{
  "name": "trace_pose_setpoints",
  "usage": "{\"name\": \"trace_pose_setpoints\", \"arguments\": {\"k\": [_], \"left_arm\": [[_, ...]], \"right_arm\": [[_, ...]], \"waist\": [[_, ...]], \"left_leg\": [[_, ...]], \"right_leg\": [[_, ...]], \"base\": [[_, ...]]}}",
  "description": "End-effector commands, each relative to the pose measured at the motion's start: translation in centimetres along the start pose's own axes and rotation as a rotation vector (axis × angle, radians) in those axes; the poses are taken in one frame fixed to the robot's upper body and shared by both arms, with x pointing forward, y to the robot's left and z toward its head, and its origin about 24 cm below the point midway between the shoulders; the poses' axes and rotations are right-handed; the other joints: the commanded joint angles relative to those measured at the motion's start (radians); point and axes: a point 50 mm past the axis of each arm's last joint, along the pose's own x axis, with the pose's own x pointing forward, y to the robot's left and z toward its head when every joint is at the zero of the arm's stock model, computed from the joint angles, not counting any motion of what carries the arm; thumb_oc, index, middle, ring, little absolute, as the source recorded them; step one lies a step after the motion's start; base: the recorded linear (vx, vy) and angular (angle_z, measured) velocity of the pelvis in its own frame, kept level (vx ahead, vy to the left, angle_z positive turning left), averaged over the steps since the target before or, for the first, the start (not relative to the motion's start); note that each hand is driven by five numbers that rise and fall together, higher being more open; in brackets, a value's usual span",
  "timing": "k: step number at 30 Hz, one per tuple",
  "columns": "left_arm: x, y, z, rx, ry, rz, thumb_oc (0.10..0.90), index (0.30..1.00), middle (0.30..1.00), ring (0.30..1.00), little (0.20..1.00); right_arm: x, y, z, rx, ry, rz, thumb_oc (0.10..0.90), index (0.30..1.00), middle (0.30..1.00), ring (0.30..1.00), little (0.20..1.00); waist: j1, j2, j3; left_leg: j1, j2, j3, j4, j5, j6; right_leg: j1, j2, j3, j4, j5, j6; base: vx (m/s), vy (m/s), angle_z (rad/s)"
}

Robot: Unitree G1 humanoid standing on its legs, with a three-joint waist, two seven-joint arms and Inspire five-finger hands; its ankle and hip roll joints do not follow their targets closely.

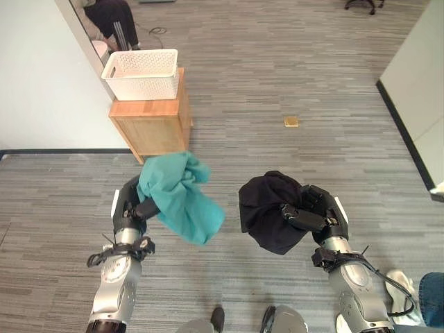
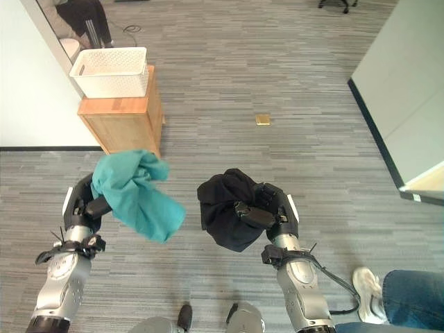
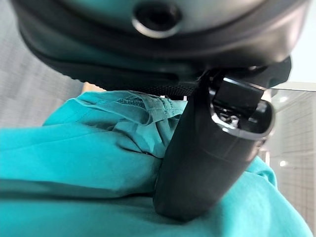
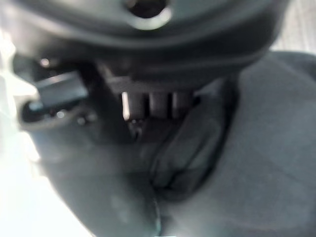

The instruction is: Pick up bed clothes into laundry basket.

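Gripping a crumpled teal cloth (image 1: 180, 196), the left hand (image 1: 132, 205) holds it above the floor. The right hand (image 1: 313, 211) clutches a bunched black garment (image 1: 267, 208). A white perforated basket (image 1: 142, 73) sits on a wooden cabinet (image 1: 152, 127) ahead.

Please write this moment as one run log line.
left hand: holds teal cloth | right hand: holds black cloth | basket: on wooden cabinet

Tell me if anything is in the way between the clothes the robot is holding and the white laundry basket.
Nothing visible blocks the way. The left hand grips the teal cloth and the right hand grips the black cloth, both held in the air. Bare floor lies between them and the white basket, which sits on top of a wooden cabinet.
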Motion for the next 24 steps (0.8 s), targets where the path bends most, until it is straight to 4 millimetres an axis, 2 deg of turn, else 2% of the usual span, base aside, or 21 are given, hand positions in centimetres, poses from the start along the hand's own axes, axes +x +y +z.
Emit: {"name": "trace_pose_setpoints", "arguments": {"k": [1, 3, 4, 5, 6, 8, 10, 11, 12, 13, 14, 15, 16, 17, 18, 19, 20, 21, 22, 23, 24], "left_arm": [[0.1, 0.5, 4.7, 0.055, -0.229, -0.068, 0.4, 0.3, 0.3, 0.3, 0.3], [0.5, 0.1, 5.0, 0.076, -0.246, -0.091, 0.4, 0.3, 0.3, 0.3, 0.3], [0.5, 0.0, 4.9, 0.076, -0.246, -0.092, 0.4, 0.3, 0.3, 0.3, 0.3], [0.6, 0.0, 4.9, 0.09, -0.242, -0.098, 0.4, 0.3, 0.3, 0.3, 0.3], [0.6, 0.0, 4.9, 0.089, -0.242, -0.098, 0.4, 0.3, 0.3, 0.3, 0.3], [0.6, -0.3, 4.5, 0.086, -0.227, -0.103, 0.4, 0.3, 0.3, 0.3, 0.3], [0.1, 0.0, 3.8, 0.078, -0.202, -0.091, 0.4, 0.3, 0.3, 0.3, 0.3], [0.0, 0.0, 3.7, 0.071, -0.196, -0.091, 0.4, 0.3, 0.3, 0.3, 0.3], [0.0, 0.0, 3.7, 0.07, -0.196, -0.091, 0.4, 0.3, 0.3, 0.3, 0.3], [0.2, -0.7, 3.4, 0.056, -0.179, -0.114, 0.4, 0.3, 0.3, 0.3, 0.3], [0.2, -0.7, 3.4, 0.056, -0.179, -0.114, 0.4, 0.3, 0.3, 0.3, 0.3], [0.3, -1.1, 3.6, 0.052, -0.186, -0.135, 0.4, 0.3, 0.3, 0.3, 0.3], [0.4, -1.3, 3.8, 0.052, -0.194, -0.145, 0.4, 0.3, 0.3, 0.3, 0.3], [0.7, -1.8, 4.0, 0.035, -0.199, -0.167, 0.4, 0.3, 0.3, 0.3, 0.3], [0.7, -1.9, 4.0, 0.034, -0.199, -0.168, 0.4, 0.3, 0.3, 0.3, 0.3], [0.8, -2.3, 3.7, 0.019, -0.189, -0.177, 0.4, 0.3, 0.3, 0.3, 0.3], [0.8, -2.3, 3.6, 0.019, -0.188, -0.179, 0.4, 0.3, 0.3, 0.3, 0.3], [0.7, -2.3, 3.1, 0.015, -0.17, -0.178, 0.4, 0.3, 0.3, 0.3, 0.3], [0.5, -2.4, 2.8, 0.02, -0.159, -0.181, 0.4, 0.3, 0.3, 0.3, 0.3], [0.5, -2.6, 2.6, 0.031, -0.147, -0.194, 0.4, 0.3, 0.3, 0.3, 0.3], [0.4, -2.7, 2.5, 0.029, -0.143, -0.2, 0.4, 0.3, 0.3, 0.3, 0.3]], "right_arm": [[1.6, 0.8, 4.0, 0.057, -0.235, 0.027, 0.4, 0.3, 0.3, 0.3, 0.3], [0.9, -0.4, 3.6, 0.041, -0.222, -0.019, 0.4, 0.3, 0.3, 0.3, 0.3], [0.8, -0.5, 3.6, 0.041, -0.222, -0.02, 0.4, 0.3, 0.3, 0.3, 0.3], [0.7, -0.9, 3.6, 0.037, -0.217, -0.033, 0.4, 0.3, 0.3, 0.3, 0.3], [0.7, -0.9, 3.6, 0.036, -0.217, -0.032, 0.4, 0.3, 0.3, 0.3, 0.3], [0.6, -1.3, 3.5, 0.032, -0.207, -0.038, 0.4, 0.3, 0.3, 0.3, 0.3], [0.9, -1.4, 3.7, 0.008, -0.199, -0.02, 0.4, 0.3, 0.3, 0.3, 0.3], [1.0, -1.5, 4.0, -0.001, -0.207, -0.01, 0.4, 0.3, 0.3, 0.3, 0.3], [1.1, -1.5, 4.0, -0.001, -0.207, -0.01, 0.4, 0.3, 0.3, 0.3, 0.3], [1.3, -1.9, 4.8, -0.011, -0.233, -0.014, 0.4, 0.3, 0.3, 0.3, 0.3], [1.3, -1.9, 4.8, -0.011, -0.233, -0.014, 0.4, 0.3, 0.3, 0.3, 0.3], [1.4, -2.1, 5.0, -0.016, -0.239, -0.026, 0.4, 0.3, 0.3, 0.3, 0.3], [1.5, -2.2, 5.3, -0.019, -0.252, -0.029, 0.4, 0.3, 0.3, 0.3, 0.3], [1.6, -2.5, 5.7, -0.047, -0.256, -0.046, 0.4, 0.3, 0.3, 0.3, 0.3], [1.6, -2.6, 5.7, -0.049, -0.256, -0.047, 0.4, 0.3, 0.3, 0.3, 0.3], [1.5, -2.6, 6.2, -0.052, -0.277, -0.052, 0.4, 0.3, 0.3, 0.3, 0.3], [1.5, -2.7, 6.2, -0.052, -0.276, -0.055, 0.4, 0.3, 0.3, 0.3, 0.3], [1.2, -2.8, 6.1, -0.048, -0.282, -0.063, 0.4, 0.3, 0.3, 0.3, 0.3], [1.0, -2.7, 6.0, -0.061, -0.283, -0.064, 0.4, 0.3, 0.3, 0.3, 0.3], [0.8, -2.8, 5.7, -0.07, -0.271, -0.074, 0.4, 0.3, 0.3, 0.3, 0.3], [0.6, -3.0, 5.2, -0.077, -0.247, -0.086, 0.4, 0.3, 0.3, 0.3, 0.3]], "waist": [[-0.015, -0.079, -0.06], [-0.065, -0.084, -0.065], [-0.07, -0.085, -0.064], [-0.087, -0.095, -0.076], [-0.091, -0.092, -0.074], [-0.1, -0.101, -0.09], [-0.106, -0.094, -0.117], [-0.099, -0.086, -0.119], [-0.103, -0.083, -0.12], [-0.091, -0.09, -0.101], [-0.093, -0.087, -0.103], [-0.078, -0.104, -0.085], [-0.07, -0.119, -0.065], [-0.055, -0.123, -0.049], [-0.051, -0.119, -0.045], [-0.037, -0.118, -0.042], [-0.037, -0.118, -0.043], [-0.029, -0.104, -0.05], [-0.017, -0.088, -0.06], [-0.026, -0.076, -0.067], [-0.028, -0.068, -0.069]], "left_leg": [[0.017, 0.054, 0.013, -0.042, -0.153, -0.081], [0.073, 0.072, -0.076, -0.039, -0.214, -0.102], [0.067, 0.071, -0.083, -0.034, -0.213, -0.104], [0.113, 0.089, -0.127, -0.028, -0.25, -0.12], [0.114, 0.093, -0.131, -0.027, -0.253, -0.12], [0.133, 0.121, -0.167, -0.004, -0.267, -0.139], [0.142, 0.191, -0.196, 0.07, -0.214, -0.166], [0.124, 0.215, -0.2, 0.123, -0.145, -0.177], [0.121, 0.218, -0.204, 0.124, -0.146, -0.178], [0.0, 0.253, -0.139, 0.322, 0.03, -0.172], [-0.001, 0.255, -0.139, 0.327, 0.021, -0.169], [-0.069, 0.243, -0.122, 0.419, 0.047, -0.16], [-0.125, 0.233, -0.083, 0.483, 0.034, -0.155], [-0.198, 0.223, 0.023, 0.446, 0.006, -0.163], [-0.192, 0.226, 0.026, 0.45, -0.002, -0.162], [-0.27, 0.172, 0.143, 0.383, -0.053, -0.169], [-0.269, 0.169, 0.144, 0.388, -0.063, -0.166], [-0.282, 0.121, 0.192, 0.291, -0.078, -0.147], [-0.269, 0.094, 0.189, 0.206, -0.068, -0.137], [-0.234, 0.106, 0.235, 0.163, -0.072, -0.12], [-0.203, 0.1, 0.218, 0.131, -0.067, -0.125]], "right_leg": [[0.077, -0.017, 0.149, -0.275, 0.209, 0.091], [0.035, -0.01, 0.26, -0.391, 0.269, 0.134], [0.036, -0.013, 0.255, -0.393, 0.276, 0.133], [0.017, -0.02, 0.271, -0.388, 0.292, 0.149], [0.022, -0.019, 0.265, -0.388, 0.29, 0.149], [0.042, -0.03, 0.281, -0.353, 0.294, 0.145], [0.032, 0.012, 0.274, -0.241, 0.259, 0.123], [0.043, 0.027, 0.252, -0.224, 0.233, 0.105], [0.042, 0.028, 0.247, -0.221, 0.231, 0.103], [0.111, 0.033, 0.193, -0.23, 0.192, 0.056], [0.114, 0.034, 0.189, -0.232, 0.185, 0.059], [0.153, 0.032, 0.175, -0.244, 0.177, 0.038], [0.18, 0.028, 0.156, -0.254, 0.168, 0.025], [0.234, 0.031, 0.117, -0.282, 0.144, 0.013], [0.242, 0.033, 0.118, -0.286, 0.143, 0.014], [0.283, 0.027, 0.066, -0.318, 0.132, 0.013], [0.289, 0.023, 0.063, -0.323, 0.129, 0.017], [0.303, 0.039, 0.047, -0.332, 0.12, 0.018], [0.306, 0.056, 0.037, -0.328, 0.115, 0.023], [0.304, 0.063, 0.018, -0.315, 0.11, 0.025], [0.308, 0.062, 0.009, -0.314, 0.105, 0.025]], "base": [[0.61, -0.182, 0.93], [0.65, -0.219, 0.98], [0.51, -0.26, 1.19], [0.32, -0.189, 1.33], [0.5, -0.303, 1.22], [0.4, -0.299, 0.74], [0.48, -0.418, 0.51], [0.23, -0.222, 0.39], [0.31, -0.355, 0.45], [0.23, -0.234, 0.3], [0.32, -0.364, 0.48], [0.18, -0.282, 0.49], [0.29, -0.525, 0.42], [0.21, -0.384, 0.25], [0.28, -0.427, 0.22], [0.17, -0.179, 0.21], [0.24, -0.237, 0.47], [0.17, -0.051, 0.55], [0.18, -0.109, 0.75], [0.14, -0.041, 0.59], [0.11, -0.001, 0.57]]}}
